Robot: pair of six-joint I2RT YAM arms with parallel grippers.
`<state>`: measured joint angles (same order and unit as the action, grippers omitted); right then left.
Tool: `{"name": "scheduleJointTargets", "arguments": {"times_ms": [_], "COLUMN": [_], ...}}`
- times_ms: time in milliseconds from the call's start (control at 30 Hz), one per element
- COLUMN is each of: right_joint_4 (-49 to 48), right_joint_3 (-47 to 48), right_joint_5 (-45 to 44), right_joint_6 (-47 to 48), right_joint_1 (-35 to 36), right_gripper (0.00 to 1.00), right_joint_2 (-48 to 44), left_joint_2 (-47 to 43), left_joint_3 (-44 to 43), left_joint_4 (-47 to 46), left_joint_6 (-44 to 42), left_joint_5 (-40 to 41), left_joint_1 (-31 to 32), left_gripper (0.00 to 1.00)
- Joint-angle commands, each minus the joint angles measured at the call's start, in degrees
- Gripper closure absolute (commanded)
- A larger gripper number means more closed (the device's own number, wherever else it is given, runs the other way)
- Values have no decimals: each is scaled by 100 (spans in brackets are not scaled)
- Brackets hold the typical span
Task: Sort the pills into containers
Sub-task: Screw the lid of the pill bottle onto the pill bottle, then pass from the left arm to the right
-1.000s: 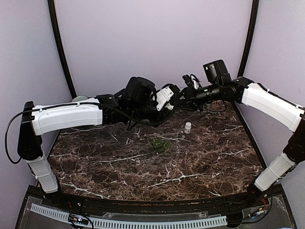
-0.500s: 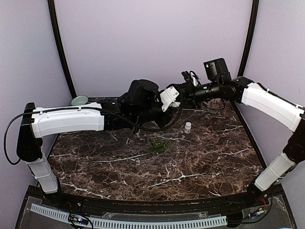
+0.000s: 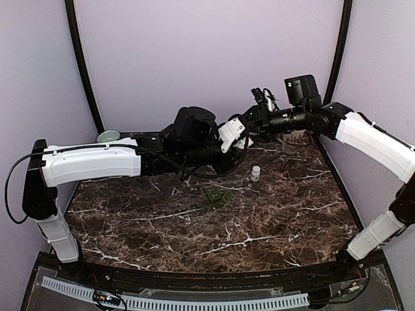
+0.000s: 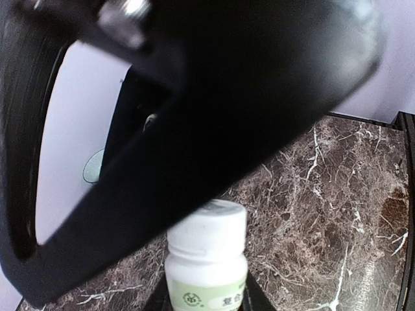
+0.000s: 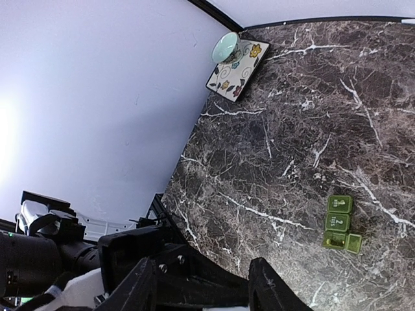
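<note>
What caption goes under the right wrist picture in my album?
Open right gripper above the marble table, a green pill organizer below and a teal bowl by a floral plate.

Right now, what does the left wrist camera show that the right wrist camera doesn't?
Only the left wrist: a white pill bottle, cap on, close up under a dark blurred shape. Only the right wrist: the green pill organizer, one lid open, and a floral plate by the wall. Both: the marble table and lilac wall.
</note>
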<state>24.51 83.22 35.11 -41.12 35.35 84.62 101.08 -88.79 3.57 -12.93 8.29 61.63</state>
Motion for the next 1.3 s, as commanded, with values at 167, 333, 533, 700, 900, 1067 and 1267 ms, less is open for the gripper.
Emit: {"name": "scheduleJointTargets", "arguments": {"times_ms": [167, 333, 533, 700, 900, 1067, 1267], "right_joint_4": [-20, -224, -704, -859, -952, -990, -677], "right_joint_3": [-246, -585, -936, -983, -1008, -1011, -945], "right_joint_5": [-296, -370, -88, 173, 289, 514, 822], "right_joint_6": [547, 847, 935, 1051, 1049, 1036, 1267], "right_joint_1": [-197, -268, -279, -281, -275, -279, -262], "right_gripper": [50, 48, 47, 46, 46, 46, 45], "right_joint_2": [-531, -749, -996, -1091, -1262, -1294, -1240], "left_joint_2": [-555, -686, -438, 16, 295, 349, 438], "left_joint_3": [-152, -173, -534, -940, -1149, -1156, -1167], "left_joint_4": [643, 805, 1250, 1641, 1850, 1760, 1553], "left_joint_6": [670, 911, 1248, 1559, 1660, 1839, 2143], "left_joint_5": [-1274, -2699, -4645, -6026, -6472, -6745, -7162], "left_joint_1": [-533, -893, -1201, -1345, -1402, -1513, -1626], "left_gripper": [100, 100, 100, 100, 100, 100, 100]}}
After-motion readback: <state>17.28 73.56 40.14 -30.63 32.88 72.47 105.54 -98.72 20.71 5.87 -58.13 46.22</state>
